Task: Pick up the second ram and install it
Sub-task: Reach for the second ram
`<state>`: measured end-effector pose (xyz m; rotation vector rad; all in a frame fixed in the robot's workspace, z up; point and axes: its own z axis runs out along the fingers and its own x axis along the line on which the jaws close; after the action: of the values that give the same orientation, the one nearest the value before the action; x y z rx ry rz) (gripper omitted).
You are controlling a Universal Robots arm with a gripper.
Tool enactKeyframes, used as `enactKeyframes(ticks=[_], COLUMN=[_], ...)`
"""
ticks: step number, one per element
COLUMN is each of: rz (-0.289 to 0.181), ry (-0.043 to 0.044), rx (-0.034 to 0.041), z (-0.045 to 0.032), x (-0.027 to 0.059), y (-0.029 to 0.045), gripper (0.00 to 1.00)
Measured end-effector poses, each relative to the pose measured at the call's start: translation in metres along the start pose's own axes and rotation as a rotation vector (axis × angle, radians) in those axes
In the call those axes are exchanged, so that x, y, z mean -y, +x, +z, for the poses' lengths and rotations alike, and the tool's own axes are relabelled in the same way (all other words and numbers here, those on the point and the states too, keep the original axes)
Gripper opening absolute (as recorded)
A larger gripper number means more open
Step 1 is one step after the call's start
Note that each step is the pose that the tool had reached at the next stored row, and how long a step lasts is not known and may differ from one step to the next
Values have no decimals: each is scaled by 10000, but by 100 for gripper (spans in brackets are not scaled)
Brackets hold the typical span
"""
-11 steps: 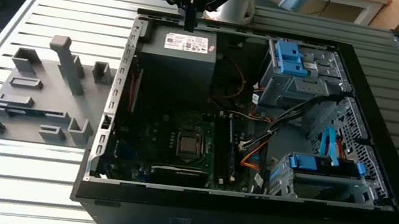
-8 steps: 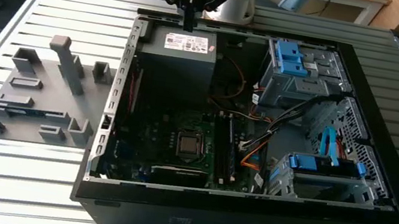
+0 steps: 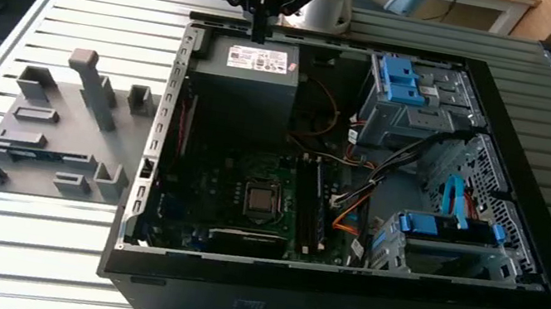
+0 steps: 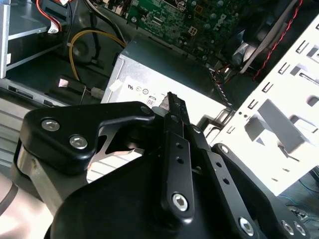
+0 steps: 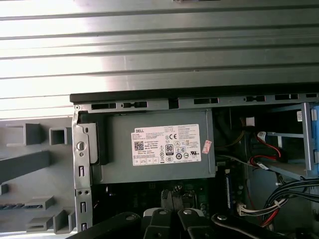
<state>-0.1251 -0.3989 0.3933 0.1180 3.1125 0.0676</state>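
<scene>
In the exterior view my gripper [image 3: 260,33] hangs over the far edge of the open computer case [image 3: 525,272], just above the grey power supply [image 3: 250,70]. Its black fingers [image 4: 172,107] lie pressed together with nothing between them, and they point at the power supply [image 4: 149,74] in both wrist views. The gripper [image 5: 170,199] sits over the labelled power supply [image 5: 159,147]. No ram stick lies in the grey holder block [image 3: 56,126] on the exterior view's left, well away from the gripper.
Inside the case are the motherboard [image 3: 245,200], bundled cables [image 3: 359,194] and blue drive-bay clips [image 3: 401,79] [image 3: 443,226]. The case and holder stand on a slatted metal table [image 3: 14,245]. The case wall [image 5: 189,102] runs beside the power supply.
</scene>
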Motion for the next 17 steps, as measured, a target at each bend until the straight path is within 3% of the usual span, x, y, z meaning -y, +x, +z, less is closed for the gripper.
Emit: enactKeyframes(ticks=[17], rz=[-1], ry=[0], rx=[0], z=[-1], x=[3], y=[43], gripper=[11])
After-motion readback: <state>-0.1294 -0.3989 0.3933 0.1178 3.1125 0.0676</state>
